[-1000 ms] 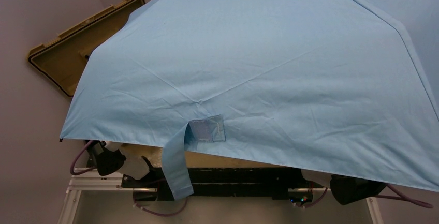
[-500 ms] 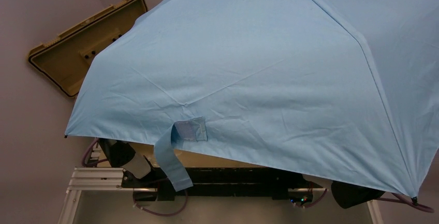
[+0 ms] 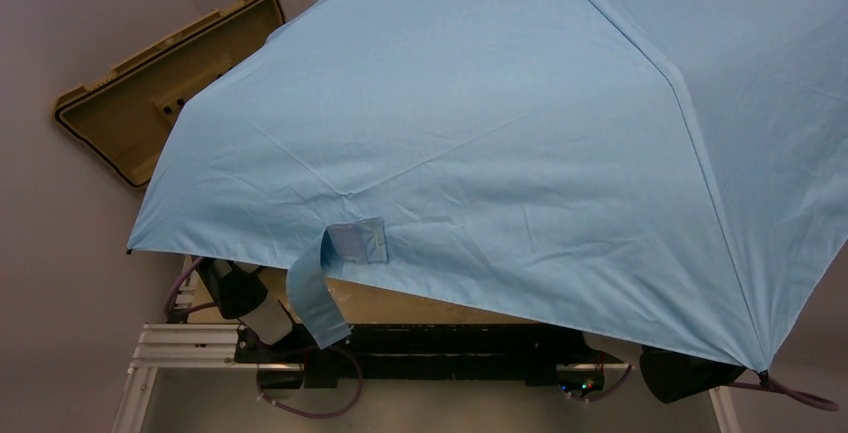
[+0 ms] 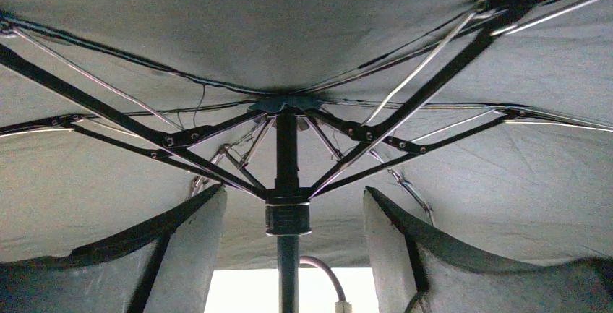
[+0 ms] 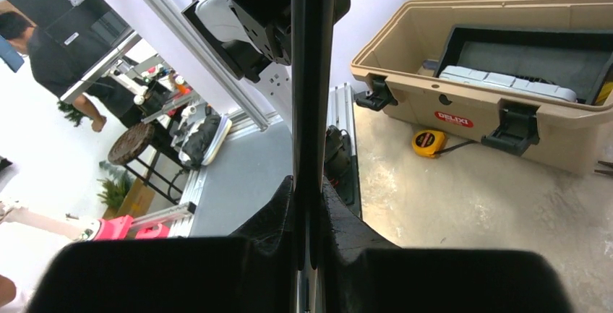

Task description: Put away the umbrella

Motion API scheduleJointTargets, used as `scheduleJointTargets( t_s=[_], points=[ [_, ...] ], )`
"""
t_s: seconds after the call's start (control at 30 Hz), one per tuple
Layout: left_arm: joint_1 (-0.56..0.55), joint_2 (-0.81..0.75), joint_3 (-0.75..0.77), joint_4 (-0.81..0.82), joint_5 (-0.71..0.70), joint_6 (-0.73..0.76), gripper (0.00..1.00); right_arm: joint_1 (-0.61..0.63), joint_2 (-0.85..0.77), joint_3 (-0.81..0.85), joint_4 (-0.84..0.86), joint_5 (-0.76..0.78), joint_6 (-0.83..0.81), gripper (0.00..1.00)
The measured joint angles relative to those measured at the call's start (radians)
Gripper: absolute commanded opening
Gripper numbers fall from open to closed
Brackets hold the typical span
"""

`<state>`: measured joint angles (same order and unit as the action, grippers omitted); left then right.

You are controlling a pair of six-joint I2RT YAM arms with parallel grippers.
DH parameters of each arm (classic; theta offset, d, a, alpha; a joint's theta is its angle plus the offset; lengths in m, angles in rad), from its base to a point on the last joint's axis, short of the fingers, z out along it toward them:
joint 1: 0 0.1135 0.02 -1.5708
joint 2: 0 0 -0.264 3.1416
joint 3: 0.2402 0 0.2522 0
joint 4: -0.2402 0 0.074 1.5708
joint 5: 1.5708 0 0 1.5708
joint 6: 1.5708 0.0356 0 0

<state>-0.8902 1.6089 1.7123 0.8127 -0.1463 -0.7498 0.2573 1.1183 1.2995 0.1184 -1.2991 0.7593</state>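
Note:
The umbrella (image 3: 500,133) is open, and its sky-blue canopy covers most of the top view, hiding both grippers there. Its closing strap (image 3: 315,298) hangs off the near edge. In the left wrist view I look up at the ribs and the black shaft (image 4: 287,154). My left gripper (image 4: 293,194) is open, with one finger (image 4: 188,255) on each side of the shaft at the runner (image 4: 288,217) and a gap on both sides. My right gripper (image 5: 309,183) is shut on the shaft (image 5: 312,74) lower down.
A tan hard case (image 3: 150,83) lies open at the back left, partly under the canopy. In the right wrist view the case (image 5: 506,103) holds a black tray, and a yellow tape measure (image 5: 426,141) lies in front of it. The left arm (image 3: 240,298) shows below the canopy edge.
The canopy has turned, its ribs and strap shifting left and a rib tip coming into view at the bottom right. My left arm has moved in under the canopy.

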Motion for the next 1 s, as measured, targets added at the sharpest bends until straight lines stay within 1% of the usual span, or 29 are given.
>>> scheduleJointTargets(
  t_s=[0.1,0.23,0.27,0.33,0.37,0.4,0.43,0.47,0.57,0.83,1.0],
  points=[
    [0.0,0.011,0.019,-0.023,0.001,-0.005,0.63,0.0,0.0,0.0,0.0,0.0,-0.002,0.0],
    [0.0,0.024,0.031,-0.043,0.001,-0.019,0.57,0.002,0.0,0.0,0.0,0.001,-0.002,0.0],
    [0.0,0.028,0.032,-0.045,0.001,-0.019,0.54,0.003,0.0,0.0,0.0,0.001,-0.002,0.0],
    [0.0,0.032,0.034,-0.051,0.002,-0.021,0.46,0.005,0.0,0.0,0.0,0.0,-0.002,0.0],
    [0.0,0.035,0.035,-0.053,0.002,-0.023,0.4,0.005,0.0,0.0,0.0,0.0,-0.002,0.0],
    [0.0,0.037,0.037,-0.055,0.004,-0.023,0.31,0.005,0.0,0.0,0.0,0.0,-0.003,0.0],
    [0.0,0.038,0.039,-0.057,0.006,-0.026,0.13,0.005,0.0,0.0,0.0,0.0,-0.003,0.0],
    [0.0,0.039,0.04,-0.058,0.01,-0.029,0.0,0.005,0.0,0.0,-0.003,0.001,-0.002,0.0],
    [-0.008,0.041,0.04,-0.08,0.042,-0.025,0.0,0.003,0.002,0.01,0.006,0.047,-0.002,0.0],
    [-0.013,0.046,0.032,-0.068,0.048,-0.029,0.0,0.001,-0.005,0.01,-0.007,0.06,-0.009,0.0],
    [-0.008,0.032,-0.006,-0.057,0.053,-0.045,0.0,0.001,-0.005,0.02,-0.077,0.072,-0.068,0.0]
  ],
)
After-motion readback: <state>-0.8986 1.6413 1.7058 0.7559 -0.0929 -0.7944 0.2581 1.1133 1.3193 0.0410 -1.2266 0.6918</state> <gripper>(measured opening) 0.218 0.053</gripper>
